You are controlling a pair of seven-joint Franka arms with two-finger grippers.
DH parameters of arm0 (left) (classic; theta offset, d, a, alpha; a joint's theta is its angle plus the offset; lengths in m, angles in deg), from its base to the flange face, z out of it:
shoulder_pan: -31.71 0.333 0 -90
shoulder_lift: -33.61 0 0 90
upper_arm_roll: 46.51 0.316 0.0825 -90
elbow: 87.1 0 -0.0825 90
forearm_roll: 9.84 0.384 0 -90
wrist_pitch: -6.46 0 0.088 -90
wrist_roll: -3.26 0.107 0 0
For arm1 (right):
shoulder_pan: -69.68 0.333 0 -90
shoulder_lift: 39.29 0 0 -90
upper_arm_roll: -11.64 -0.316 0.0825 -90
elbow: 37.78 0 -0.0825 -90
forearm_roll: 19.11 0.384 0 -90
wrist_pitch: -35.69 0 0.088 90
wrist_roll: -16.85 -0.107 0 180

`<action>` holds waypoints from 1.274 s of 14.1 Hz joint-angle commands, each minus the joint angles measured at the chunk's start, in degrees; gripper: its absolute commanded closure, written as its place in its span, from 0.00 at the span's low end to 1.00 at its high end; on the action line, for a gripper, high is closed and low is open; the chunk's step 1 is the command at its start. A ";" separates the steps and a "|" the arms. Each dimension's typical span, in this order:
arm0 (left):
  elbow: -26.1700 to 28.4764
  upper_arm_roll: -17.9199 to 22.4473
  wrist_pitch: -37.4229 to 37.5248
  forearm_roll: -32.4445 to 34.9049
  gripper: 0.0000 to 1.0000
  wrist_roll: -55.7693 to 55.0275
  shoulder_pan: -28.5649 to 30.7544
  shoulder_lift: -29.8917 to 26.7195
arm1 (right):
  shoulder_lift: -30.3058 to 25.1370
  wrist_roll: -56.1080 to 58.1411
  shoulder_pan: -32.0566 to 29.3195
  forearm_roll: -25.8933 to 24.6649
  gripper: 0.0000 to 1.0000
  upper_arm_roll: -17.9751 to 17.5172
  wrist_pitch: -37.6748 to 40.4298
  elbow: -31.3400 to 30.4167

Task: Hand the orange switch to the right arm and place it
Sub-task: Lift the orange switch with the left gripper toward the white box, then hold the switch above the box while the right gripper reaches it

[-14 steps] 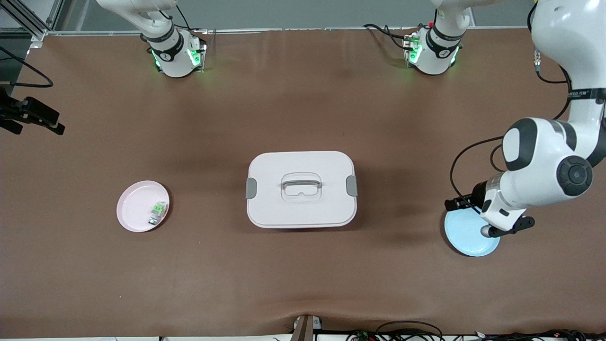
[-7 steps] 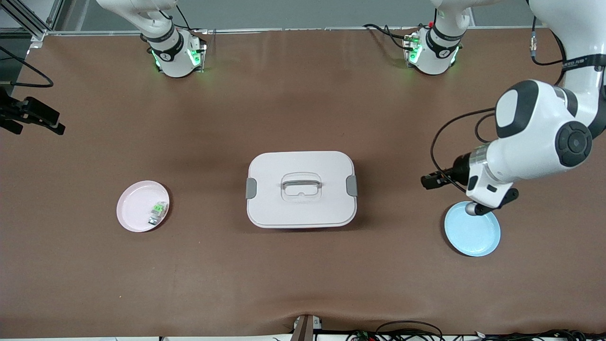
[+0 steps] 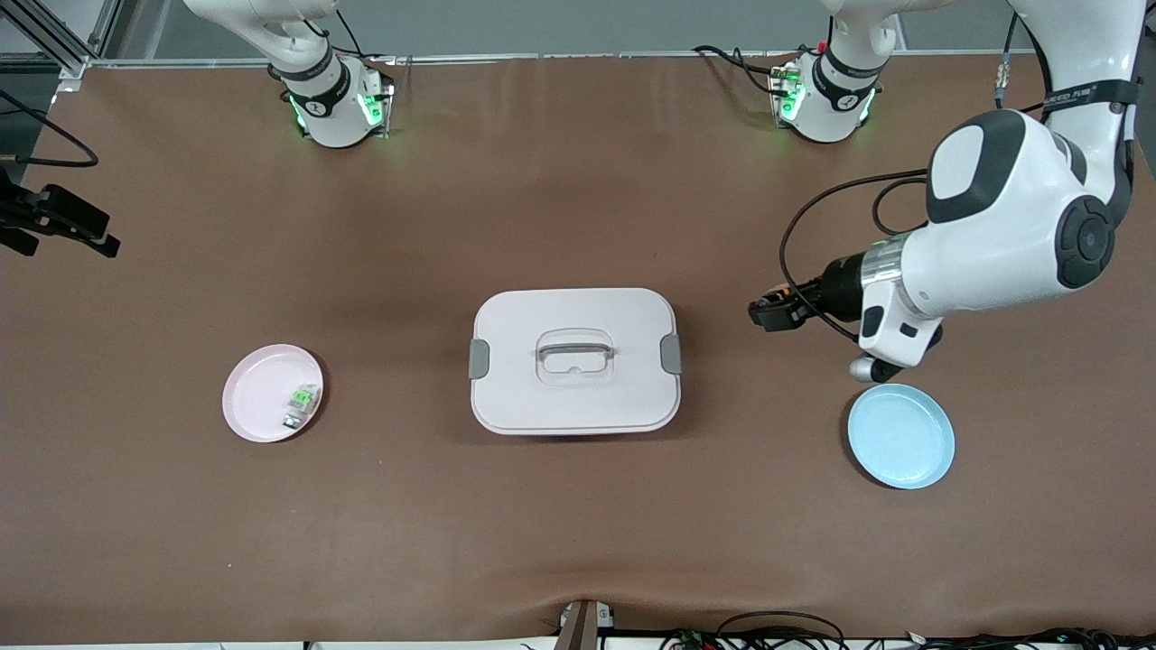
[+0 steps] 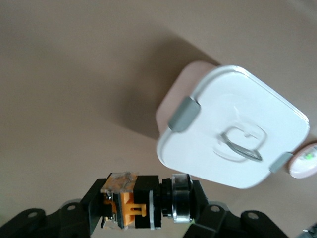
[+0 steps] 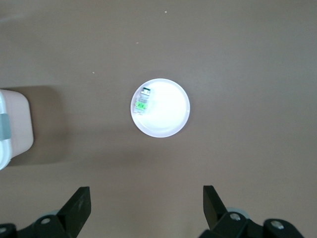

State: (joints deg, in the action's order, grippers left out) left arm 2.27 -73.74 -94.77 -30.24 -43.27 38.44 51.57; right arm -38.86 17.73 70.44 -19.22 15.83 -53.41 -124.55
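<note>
The orange switch [image 4: 130, 203] is held clamped in the left gripper [image 3: 775, 311] over bare table beside the lidded white box [image 3: 574, 359]; the right gripper [image 5: 146, 210], spread wide above the pink plate [image 5: 171, 121], is judged due for the handover.

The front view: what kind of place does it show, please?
Probably a robotics lab bench: a brown-covered table with arm bases bolted along one edge, cables at its edges, and the left gripper holding the orange switch in the air.
</note>
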 commanded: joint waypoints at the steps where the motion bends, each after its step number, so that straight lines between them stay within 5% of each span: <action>1: -2.18 -2.12 1.13 -3.58 1.00 -5.31 -0.14 0.59 | 0.27 1.91 -0.49 -2.26 0.00 -0.41 0.06 0.73; 9: -5.25 -3.27 0.95 -13.44 1.00 -16.29 -3.30 1.91 | 0.27 6.41 0.56 -1.73 0.00 -0.76 1.46 3.10; 13: -6.84 -3.27 0.25 -13.44 1.00 -22.10 -6.73 2.70 | 0.09 2.22 0.30 12.04 0.00 -0.41 2.79 2.22; 18: -7.02 -3.27 -2.03 -13.88 1.00 -25.10 -9.02 2.70 | -1.22 -12.64 2.66 19.96 0.00 -0.85 1.83 -2.43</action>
State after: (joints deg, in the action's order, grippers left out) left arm -3.23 -76.80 -96.18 -43.11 -66.82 30.13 53.53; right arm -38.52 10.02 71.91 -2.18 14.93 -50.74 -124.56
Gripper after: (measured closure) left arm 0.273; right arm 0.000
